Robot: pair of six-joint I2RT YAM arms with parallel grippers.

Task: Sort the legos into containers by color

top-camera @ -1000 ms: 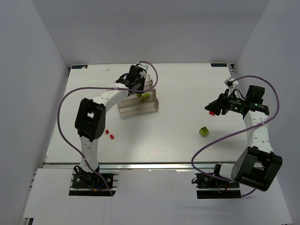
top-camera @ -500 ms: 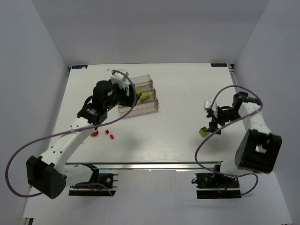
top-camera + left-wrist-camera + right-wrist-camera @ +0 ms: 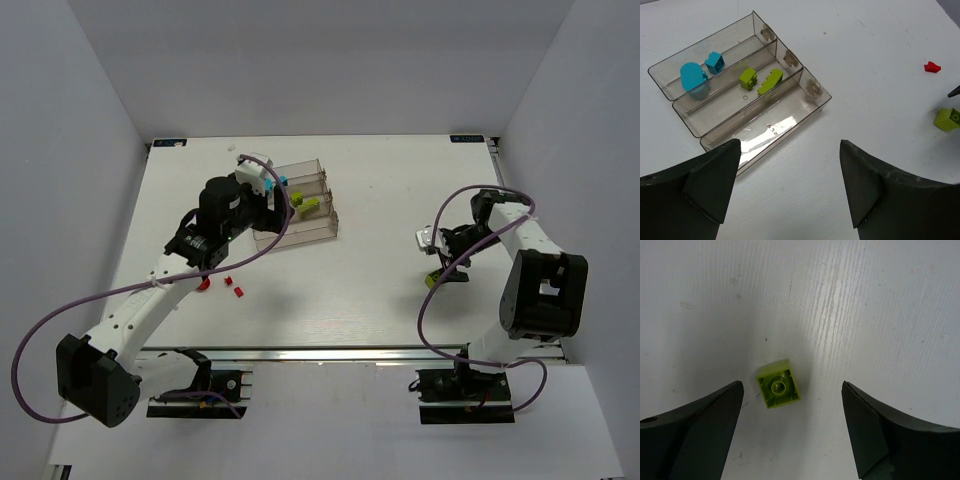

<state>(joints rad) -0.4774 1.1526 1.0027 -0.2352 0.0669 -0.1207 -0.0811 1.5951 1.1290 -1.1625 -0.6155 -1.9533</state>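
The containers (image 3: pixel 812 87) are three clear troughs joined as one rack (image 3: pixel 318 228). The far trough holds a cyan square brick (image 3: pixel 715 61) and a rounded cyan brick (image 3: pixel 692 77). Two lime-green bricks (image 3: pixel 747 77) (image 3: pixel 770 81) lie in the middle trough. My left gripper (image 3: pixel 790 146) (image 3: pixel 262 205) hangs open just in front of the rack, holding nothing. My right gripper (image 3: pixel 792 390) (image 3: pixel 447 268) stands open straddling a lime-green lego (image 3: pixel 778 385) (image 3: pixel 430 280) that lies underside up on the table, nearer the left finger. Another red lego (image 3: pixel 932 67) lies beyond it.
Three small red legos (image 3: pixel 203 284) (image 3: pixel 228 279) (image 3: pixel 239 290) lie on the white table left of centre, under the left arm. The table's front edge (image 3: pixel 300 348) runs just behind the arm bases. Grey walls enclose the left, right and back.
The left arm has pulled back from above the rack and its jaws have opened. The right gripper has swung down and left over the green lego and opened wide.
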